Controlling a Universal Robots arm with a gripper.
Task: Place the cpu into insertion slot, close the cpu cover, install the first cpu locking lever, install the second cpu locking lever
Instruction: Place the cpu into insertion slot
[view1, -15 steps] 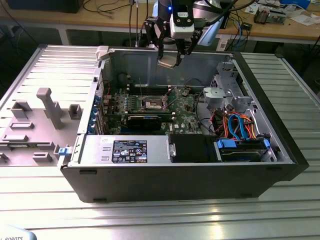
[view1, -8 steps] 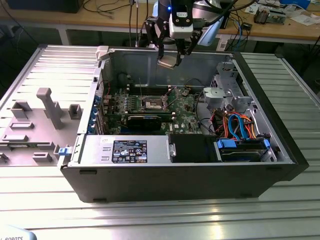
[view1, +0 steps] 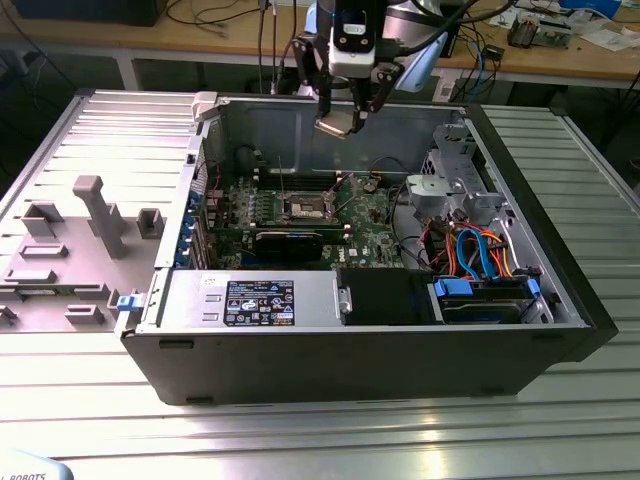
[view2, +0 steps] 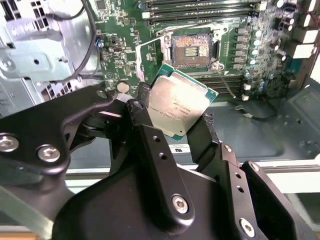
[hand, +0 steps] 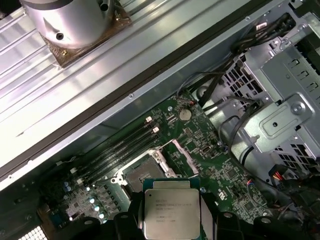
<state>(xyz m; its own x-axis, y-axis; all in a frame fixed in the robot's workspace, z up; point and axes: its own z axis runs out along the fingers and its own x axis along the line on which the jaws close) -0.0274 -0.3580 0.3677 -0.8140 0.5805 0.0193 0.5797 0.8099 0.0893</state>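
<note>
I hold the cpu in my gripper, closed on it. One finger presses one edge and the other presses the opposite edge. The chip's silvery top faces the wrist cameras, and it sits slightly tilted between my fingertips.

The exterior view shows my hand up near the top edge of the open computer case, with the chip in the air and touching nothing but me. The insertion slot lies below and ahead of my fingertips on the green board, well apart from the chip. Its dark centre is bare, so I judge that the first step is not yet finished. The chip is picked up and carried over the board, but it is not seated.

In the first wrist view a silver frame at the far edge of the socket looks like the cpu cover, swung open and clear of the socket. I cannot be sure how steeply it stands. The cover is yet to be shut, and both locking levers are yet to be set. I cannot pick the levers out with any certainty.

By count I see one chip, one socket, one cover and two fingers on my hand. Beyond my hand there is also one round coin battery on the board.
</note>
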